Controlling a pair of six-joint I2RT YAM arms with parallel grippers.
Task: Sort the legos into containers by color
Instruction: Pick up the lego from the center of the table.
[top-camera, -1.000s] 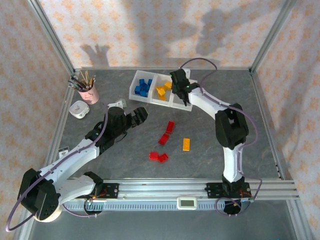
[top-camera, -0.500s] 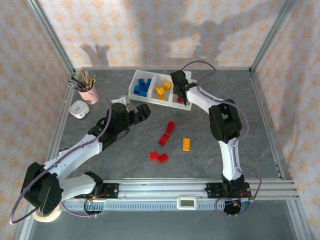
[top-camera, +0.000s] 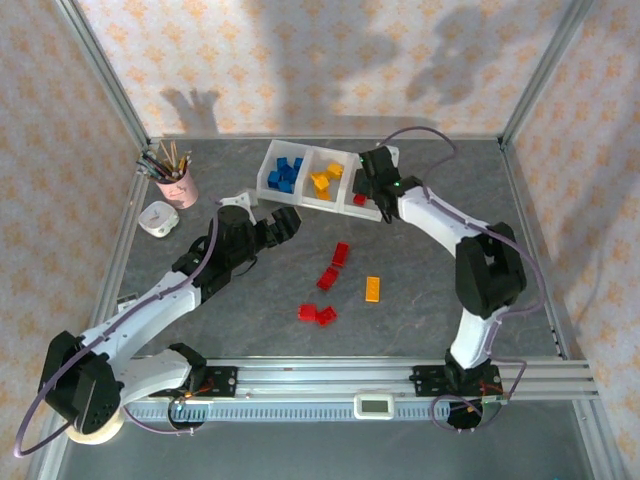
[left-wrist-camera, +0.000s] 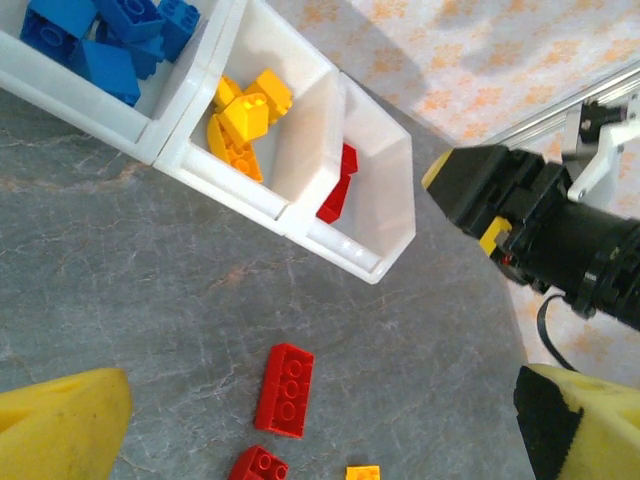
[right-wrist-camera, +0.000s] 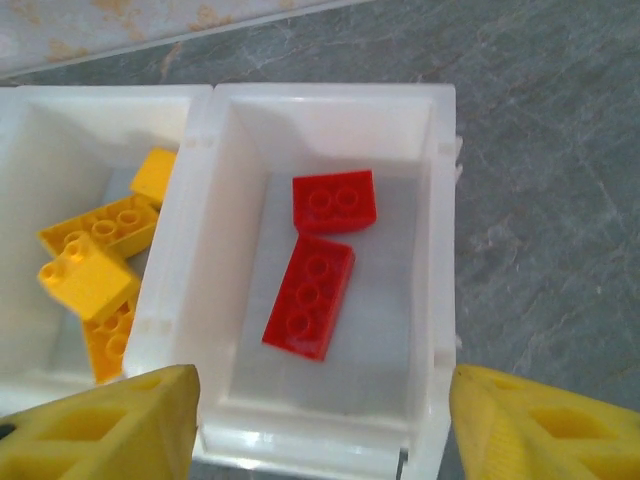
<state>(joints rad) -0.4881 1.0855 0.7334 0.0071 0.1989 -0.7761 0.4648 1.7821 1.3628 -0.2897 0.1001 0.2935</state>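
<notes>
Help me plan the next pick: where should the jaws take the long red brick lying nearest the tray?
Across its two long sides at mid-length, coming straight down. The red brick lies flat, studs down, both long sides free, so its narrow width probably suits the jaws best.

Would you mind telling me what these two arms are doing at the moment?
They are sorting legos by colour into a three-bin tray. The right gripper hangs open over the red bin, where two red bricks lie. The left gripper, open and empty, hovers near the tray. Several red bricks and one orange brick lie loose on the table.
</notes>
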